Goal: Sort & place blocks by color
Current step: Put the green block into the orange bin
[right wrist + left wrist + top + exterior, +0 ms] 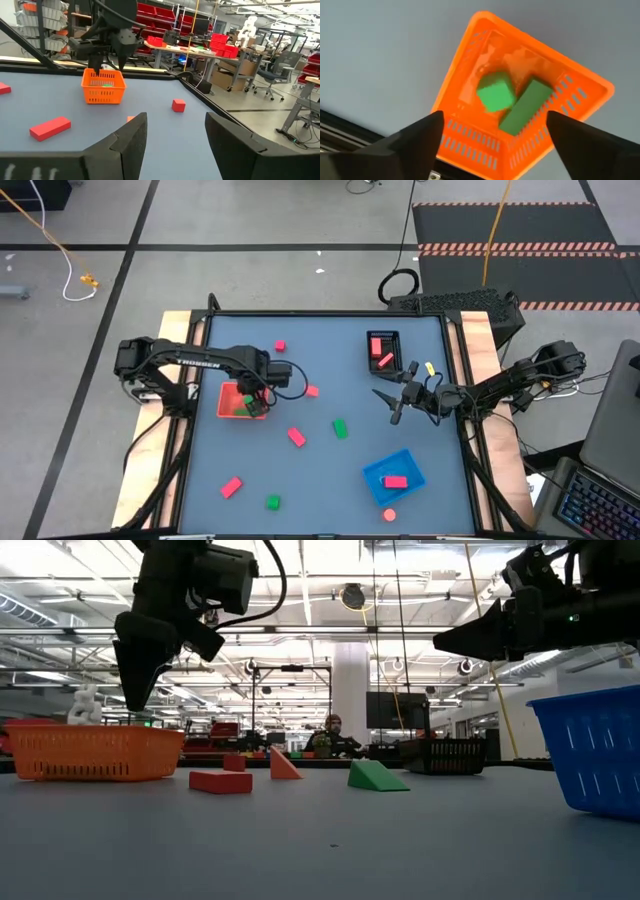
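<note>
My left gripper point(256, 402) point(495, 137) is open and points down over the orange basket point(236, 402) at the table's left. Inside the basket are a green cube point(495, 91) and a green bar point(525, 107). My right gripper point(388, 405) point(175, 135) is open and empty, held level above the table right of centre. Loose on the table are pink and red blocks point(296, 436) point(231, 487) point(312, 391) point(281, 345) point(389, 515) and green blocks point(340, 428) point(272, 502).
A black basket point(383, 350) at the far right holds red blocks. A blue basket point(393, 473) at the near right holds one pink-red block. In the low view a red bar point(220, 781), a pink wedge point(283, 764) and a green wedge point(375, 776) lie mid-table.
</note>
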{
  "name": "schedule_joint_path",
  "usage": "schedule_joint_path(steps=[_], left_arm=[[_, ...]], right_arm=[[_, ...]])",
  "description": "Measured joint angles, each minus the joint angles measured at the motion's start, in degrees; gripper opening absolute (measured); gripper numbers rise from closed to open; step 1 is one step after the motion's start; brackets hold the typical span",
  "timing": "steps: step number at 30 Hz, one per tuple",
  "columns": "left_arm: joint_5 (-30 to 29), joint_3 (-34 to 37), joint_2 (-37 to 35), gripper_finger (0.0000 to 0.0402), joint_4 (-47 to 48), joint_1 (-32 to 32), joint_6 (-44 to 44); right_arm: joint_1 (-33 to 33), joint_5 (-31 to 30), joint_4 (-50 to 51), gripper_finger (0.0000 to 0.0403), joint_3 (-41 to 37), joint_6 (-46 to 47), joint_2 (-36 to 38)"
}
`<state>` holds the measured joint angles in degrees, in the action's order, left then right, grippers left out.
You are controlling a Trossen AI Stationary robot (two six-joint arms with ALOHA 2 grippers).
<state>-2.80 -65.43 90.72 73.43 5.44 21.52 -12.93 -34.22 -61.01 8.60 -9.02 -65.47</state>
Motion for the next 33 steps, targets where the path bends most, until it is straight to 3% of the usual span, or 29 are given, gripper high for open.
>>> schedule_joint_path(steps=[6, 12, 16, 21, 29, 33], left_arm=[[2.9, -1.9, 0.0, 0.0381, -0.5, -0.2, 2.3], [6.1, -7.4, 0.0, 0.0348, -1.9, -3.2, 5.7], [6.2, -9.8, 0.0, 0.032, -10.0, -6.2, 9.2], [8.1, -10.2, 0.0, 0.029, -17.4, -12.7, 14.0], [8.8, -10.2, 0.0, 0.026, -23.1, -25.4, 28.8], [6.1, -10.2, 0.4, 0.0248, -29.0, -31.4, 32.3]], right_arm=[[0.0, 0.0, 0.0, 0.0196, 0.0, 0.0, 0.0], [0.0, 0.0, 0.0, 0.0196, 0.0, -0.5, 0.0], [0.0, 0.0, 0.0, 0.0196, 0.0, -0.7, 0.0], [0.0, 0.0, -0.4, 0.0196, 0.0, -0.7, 0.0], [0.0, 0.0, -2.0, 0.0196, 0.0, -0.9, 0.0], [0.0, 0.0, -2.1, 0.0196, 0.0, -1.3, 0.0]])
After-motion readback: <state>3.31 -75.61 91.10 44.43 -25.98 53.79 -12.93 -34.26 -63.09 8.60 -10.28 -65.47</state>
